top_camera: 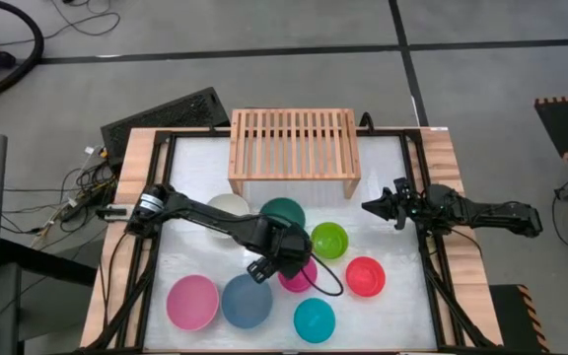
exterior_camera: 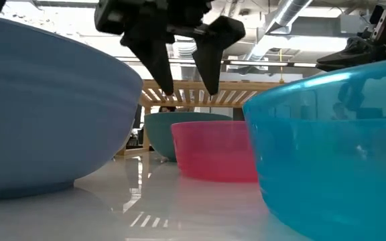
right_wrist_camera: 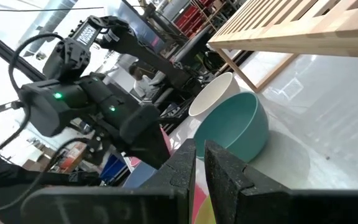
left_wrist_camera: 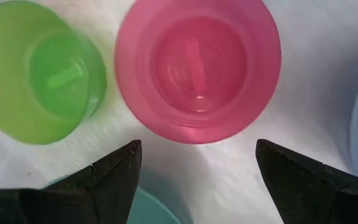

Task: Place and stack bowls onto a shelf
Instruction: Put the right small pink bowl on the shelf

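Observation:
The light-wood shelf (top_camera: 292, 148) stands at the table's far edge with bare slats. Eight bowls rest on their bases on the white table: cream (top_camera: 227, 206), dark green (top_camera: 286, 211), lime green (top_camera: 329, 240), red-orange (top_camera: 365, 276), magenta (top_camera: 300, 281), pink (top_camera: 192, 302), slate blue (top_camera: 247, 302) and teal (top_camera: 315, 319). My left gripper (top_camera: 284, 260) hovers open above the magenta bowl (left_wrist_camera: 197, 68), its fingertips (exterior_camera: 206, 80) clear of the rim (exterior_camera: 216, 126). My right gripper (top_camera: 375, 207) waits shut near the table's right side, off the surface.
The lime green bowl (left_wrist_camera: 39, 71) and dark green bowl (exterior_camera: 161, 134) sit close beside the magenta one. A black cable (top_camera: 328, 286) loops off the left arm near the red-orange bowl. Dark rails frame the table. Bare white table lies in front of the shelf.

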{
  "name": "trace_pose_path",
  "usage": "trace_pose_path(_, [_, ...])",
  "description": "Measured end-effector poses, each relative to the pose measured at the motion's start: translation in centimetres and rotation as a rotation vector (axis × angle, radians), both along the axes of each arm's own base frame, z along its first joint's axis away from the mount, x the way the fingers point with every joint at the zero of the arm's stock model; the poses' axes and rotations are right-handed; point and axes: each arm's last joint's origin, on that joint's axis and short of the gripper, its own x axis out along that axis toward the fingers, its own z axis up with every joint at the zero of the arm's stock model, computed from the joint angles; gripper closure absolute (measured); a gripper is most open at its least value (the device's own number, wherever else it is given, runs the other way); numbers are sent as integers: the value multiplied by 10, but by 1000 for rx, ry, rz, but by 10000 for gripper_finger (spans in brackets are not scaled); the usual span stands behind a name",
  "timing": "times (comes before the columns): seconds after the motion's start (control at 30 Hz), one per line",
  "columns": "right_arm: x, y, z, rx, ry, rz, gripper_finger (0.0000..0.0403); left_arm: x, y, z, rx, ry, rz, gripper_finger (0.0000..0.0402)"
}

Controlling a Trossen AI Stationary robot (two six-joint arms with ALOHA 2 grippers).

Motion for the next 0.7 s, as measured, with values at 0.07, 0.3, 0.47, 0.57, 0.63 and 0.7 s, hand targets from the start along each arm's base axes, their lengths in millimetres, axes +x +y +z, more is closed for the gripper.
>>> trace_pose_path(0.07, [0, 0, 0, 0, 0, 0, 340, 1, 1, -5, 21, 12, -27, 102])
trace_pose_path(0.3, [0, 0, 0, 0, 1, -1, 340, 7, 1, -5, 9, -40, -60, 102])
trace_pose_path(0.47, [0, 0, 0, 0, 3, -1, 340, 4, -8, -5, -21, -34, -109, 102])
trace_pose_path(0.57, [0, 0, 0, 0, 3, -1, 340, 2, -13, -10, -17, -34, -121, 102])
trace_pose_path(0.63, [0, 0, 0, -1, 4, -2, 340, 0, -15, -21, -3, -28, -123, 102])
trace_pose_path(0.7, [0, 0, 0, -1, 4, -2, 340, -2, -15, -32, 24, -28, -122, 102])
